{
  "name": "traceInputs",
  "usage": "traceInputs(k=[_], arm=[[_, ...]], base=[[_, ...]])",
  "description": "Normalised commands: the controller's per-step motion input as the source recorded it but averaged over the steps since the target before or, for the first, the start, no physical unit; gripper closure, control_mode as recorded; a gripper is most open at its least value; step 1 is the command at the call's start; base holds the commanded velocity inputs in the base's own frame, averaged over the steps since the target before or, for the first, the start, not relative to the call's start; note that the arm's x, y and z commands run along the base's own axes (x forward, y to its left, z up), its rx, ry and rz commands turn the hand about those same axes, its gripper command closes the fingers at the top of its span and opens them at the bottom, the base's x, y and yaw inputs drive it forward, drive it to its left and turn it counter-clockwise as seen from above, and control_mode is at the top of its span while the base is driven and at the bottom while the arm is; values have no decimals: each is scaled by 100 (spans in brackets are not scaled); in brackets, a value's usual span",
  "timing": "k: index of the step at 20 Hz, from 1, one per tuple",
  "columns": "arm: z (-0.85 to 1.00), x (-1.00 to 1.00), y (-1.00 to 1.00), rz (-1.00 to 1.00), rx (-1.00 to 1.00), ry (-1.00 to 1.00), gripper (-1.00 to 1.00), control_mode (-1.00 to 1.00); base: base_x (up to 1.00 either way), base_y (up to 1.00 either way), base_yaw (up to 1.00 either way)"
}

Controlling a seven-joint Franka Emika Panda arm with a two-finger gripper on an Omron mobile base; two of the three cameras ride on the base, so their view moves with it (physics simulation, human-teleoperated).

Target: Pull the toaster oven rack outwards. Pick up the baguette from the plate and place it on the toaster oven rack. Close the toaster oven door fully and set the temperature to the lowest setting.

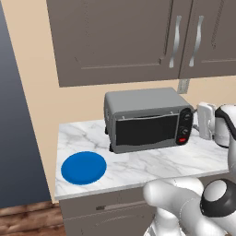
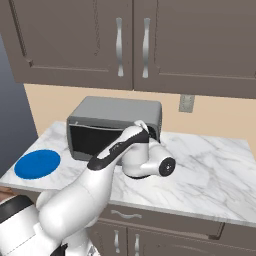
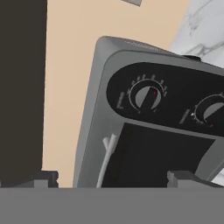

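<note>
Arm is seen in the right base view reaching up from the lower left over the counter (image 2: 210, 165), forearm angled toward the front of the toaster oven (image 2: 117, 117), wrist turned so the hand faces the oven. In the hand view the gripper (image 3: 111, 178) is rolled: the oven appears tilted on its side, control panel (image 3: 175, 103) along the upper right, toaster oven door (image 3: 144, 157) below it. Fingers are spread wide, nothing between them; one fingertip (image 3: 43, 178) sits at the lower left, the other at the lower right, and the door handle (image 3: 106, 159) falls between them.

Toaster oven is set back on the marble counter against the wall, under the upper cabinets (image 1: 138, 37). In the left base view the door is seen shut, dark glass upright, knobs and a red button (image 1: 182, 141) on the right-hand panel. The plate (image 1: 84, 168) lies flat, left of the oven and apart from it, near the counter's front edge, with bare blue surface showing. Bare marble is left right of the oven in the right base view; the robot's own white hand is just right of the oven in the left one.

The right part of the oven front is covered by the forearm in the right base view. Knob markings are too small to read. The oven's interior cannot be made out through the dark glass.
</note>
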Motion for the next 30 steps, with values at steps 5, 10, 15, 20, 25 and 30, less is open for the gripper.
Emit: traceInputs(k=[5, 10, 15, 20, 25, 30], arm=[[-1, 3, 0, 1, 2, 0, -100, -100], [-6, 0, 0, 1, 1, 0, -100, -100], [-6, 1, -4, 1, 1, 0, -100, -100], [0, 7, -7, 0, 0, 0, -100, -100], [-8, 12, -7, 1, 0, 0, -100, -100], [-18, 15, -6, 2, 0, 0, -100, -100]], base=[[0, 0, 0], [0, 0, 0], [0, 0, 0], [0, 0, 0], [0, 0, 0], [0, 0, 0]])
